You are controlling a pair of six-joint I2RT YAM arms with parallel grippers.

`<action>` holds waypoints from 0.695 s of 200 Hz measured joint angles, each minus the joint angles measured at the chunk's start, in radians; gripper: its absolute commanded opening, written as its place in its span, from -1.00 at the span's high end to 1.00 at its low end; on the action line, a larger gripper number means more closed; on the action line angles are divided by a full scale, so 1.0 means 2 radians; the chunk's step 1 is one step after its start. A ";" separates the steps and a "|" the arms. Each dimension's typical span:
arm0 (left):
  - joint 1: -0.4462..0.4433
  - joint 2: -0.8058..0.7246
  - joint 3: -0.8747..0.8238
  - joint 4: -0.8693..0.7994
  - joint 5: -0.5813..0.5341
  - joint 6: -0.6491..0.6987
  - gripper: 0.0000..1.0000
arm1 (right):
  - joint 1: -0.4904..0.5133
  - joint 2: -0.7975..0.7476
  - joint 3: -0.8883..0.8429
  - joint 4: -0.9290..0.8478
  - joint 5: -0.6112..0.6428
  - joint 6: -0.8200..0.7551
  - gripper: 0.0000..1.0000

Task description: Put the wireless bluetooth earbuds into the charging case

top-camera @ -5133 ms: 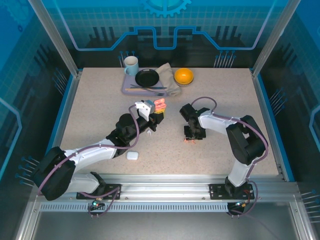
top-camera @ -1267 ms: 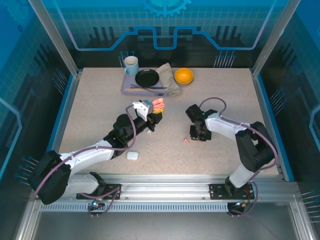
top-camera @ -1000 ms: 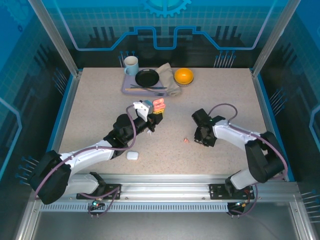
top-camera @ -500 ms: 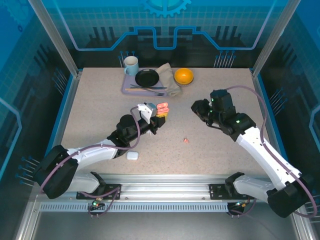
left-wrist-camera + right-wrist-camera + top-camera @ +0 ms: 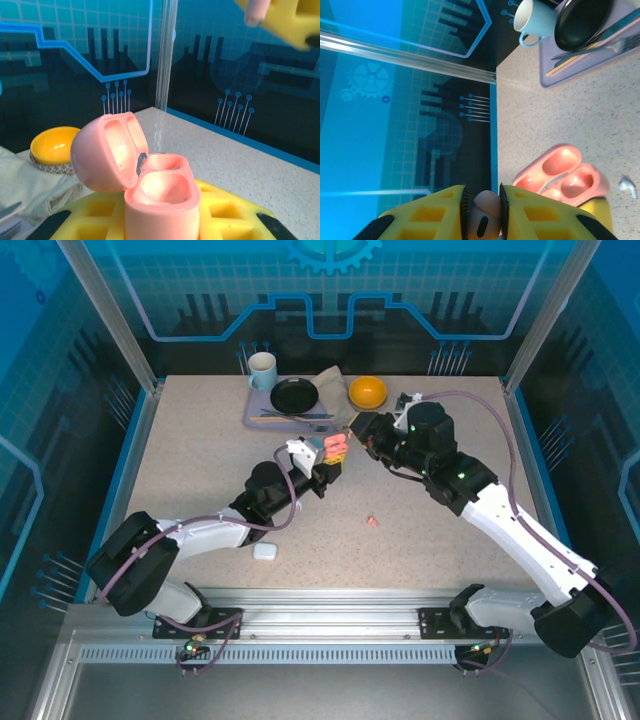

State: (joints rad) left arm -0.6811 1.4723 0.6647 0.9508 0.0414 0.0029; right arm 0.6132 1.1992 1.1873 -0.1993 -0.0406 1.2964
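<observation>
**Off the table and over to the case**

Lifts the right gripper (image 5: pixel 357 426) from the tabletop at centre-right, swings it up and rear-left, and brings it just beside the open pink case (image 5: pixel 336 446). Carries a pink earbud (image 5: pixel 482 216) pinched between the yellow fingers (image 5: pixel 435 216). Shifts the left gripper (image 5: pixel 328 462), clamped on that case, slightly rightward.

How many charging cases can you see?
2. The open pink case sits in the left gripper; the white case lies on the table near its front edge. Another could be hidden.
</observation>
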 measured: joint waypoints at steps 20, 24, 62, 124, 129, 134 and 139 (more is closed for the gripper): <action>-0.001 0.007 0.013 0.008 0.000 0.002 1.00 | 0.014 0.010 0.000 0.008 0.003 0.007 0.49; -0.001 0.008 0.015 0.010 0.000 0.002 1.00 | 0.017 0.011 0.000 0.010 0.004 0.009 0.49; -0.002 0.016 0.024 0.014 0.000 0.004 1.00 | 0.032 0.020 0.000 0.022 0.018 0.019 0.50; -0.002 0.017 0.024 0.014 0.000 0.013 1.00 | 0.035 0.020 -0.011 0.026 0.039 0.033 0.52; -0.002 0.017 0.024 0.014 0.000 0.013 1.00 | 0.035 0.020 -0.012 0.026 0.041 0.035 0.52; -0.002 0.017 0.024 0.014 0.000 0.013 1.00 | 0.035 0.020 -0.013 0.026 0.042 0.035 0.52; -0.002 0.017 0.024 0.014 0.000 0.014 1.00 | 0.035 0.020 -0.014 0.026 0.043 0.035 0.52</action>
State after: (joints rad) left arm -0.6857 1.5066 0.7124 0.9787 0.0410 0.0299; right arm 0.6827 1.2388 1.1591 -0.1482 0.0448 1.3674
